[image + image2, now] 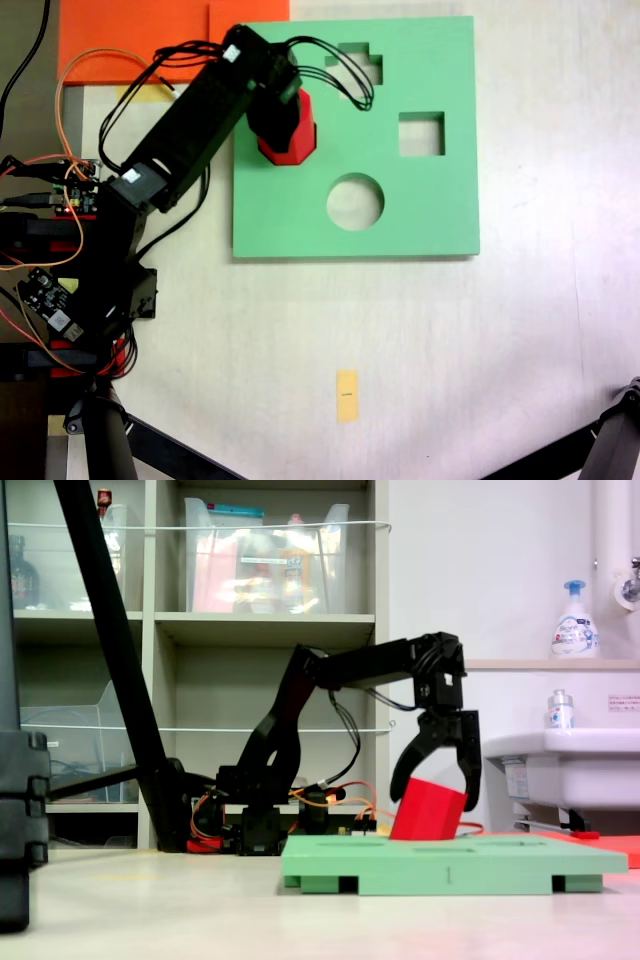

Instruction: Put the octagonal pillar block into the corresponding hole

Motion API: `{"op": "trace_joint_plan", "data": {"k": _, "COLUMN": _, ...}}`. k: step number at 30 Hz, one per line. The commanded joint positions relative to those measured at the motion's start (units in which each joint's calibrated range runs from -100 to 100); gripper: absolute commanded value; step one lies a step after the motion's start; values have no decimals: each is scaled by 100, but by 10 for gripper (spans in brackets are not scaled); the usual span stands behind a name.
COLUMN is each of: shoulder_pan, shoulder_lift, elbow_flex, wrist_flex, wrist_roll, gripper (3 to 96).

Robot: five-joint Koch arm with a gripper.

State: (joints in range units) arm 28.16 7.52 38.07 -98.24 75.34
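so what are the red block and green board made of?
Red block: likely foam, with matte, uniform colour, no glare. Green board: also looks like foam sheet, matte, thick, with cleanly cut holes and notched underside in the second exterior view. Neither can be confirmed from looks alone.

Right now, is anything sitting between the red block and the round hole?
No. In the first exterior view, only bare green foam board lies between the red octagonal block and the round hole.

Even, bright indoor light fills both exterior views for me, with only faint shadows under the green foam board. I see the worktop washed pale overhead, and both pictures slightly soft.
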Motion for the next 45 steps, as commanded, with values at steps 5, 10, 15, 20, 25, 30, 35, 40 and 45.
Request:
{"op": "trace_joint_plan", "data": {"k": 5, "shoulder_pan": -78, "shoulder_lift": -26, "elbow_flex": -178, "wrist_flex": -51, "wrist_roll": -181, "gripper": 548}}
{"op": "trace_joint_plan", "data": {"k": 10, "shoulder_pan": -83, "shoulder_lift": -26, "elbow_flex": -188, "wrist_flex": -61, "wrist_roll": -142, "gripper": 695}}
{"op": "trace_joint_plan", "data": {"k": 15, "shoulder_pan": -78, "shoulder_lift": -208, "elbow_flex": -178, "wrist_flex": -70, "wrist_roll": -132, "gripper": 891}}
{"op": "trace_joint_plan", "data": {"k": 20, "shoulder_pan": -68, "shoulder_lift": -1004, "elbow_flex": -128, "wrist_flex": -70, "wrist_roll": -137, "gripper": 952}}
{"op": "trace_joint_plan", "data": {"k": 25, "shoulder_pan": -88, "shoulder_lift": -2540, "elbow_flex": 261, "wrist_flex": -80, "wrist_roll": -376, "gripper": 951}}
{"op": "trace_joint_plan", "data": {"k": 30, "shoulder_pan": -274, "shoulder_lift": -4230, "elbow_flex": 660, "wrist_flex": 16, "wrist_roll": -1128, "gripper": 950}}
{"op": "trace_joint_plan", "data": {"k": 35, "shoulder_pan": -654, "shoulder_lift": -5697, "elbow_flex": 1397, "wrist_flex": -176, "wrist_roll": -3394, "gripper": 943}}
{"op": "trace_joint_plan", "data": {"k": 40, "shoulder_pan": -1714, "shoulder_lift": -6954, "elbow_flex": 1377, "wrist_flex": 536, "wrist_roll": -5265, "gripper": 701}}
{"op": "trace_joint_plan", "data": {"k": 45, "shoulder_pan": -2574, "shoulder_lift": -6981, "elbow_flex": 440, "wrist_flex": 1326, "wrist_roll": -5832, "gripper": 701}}
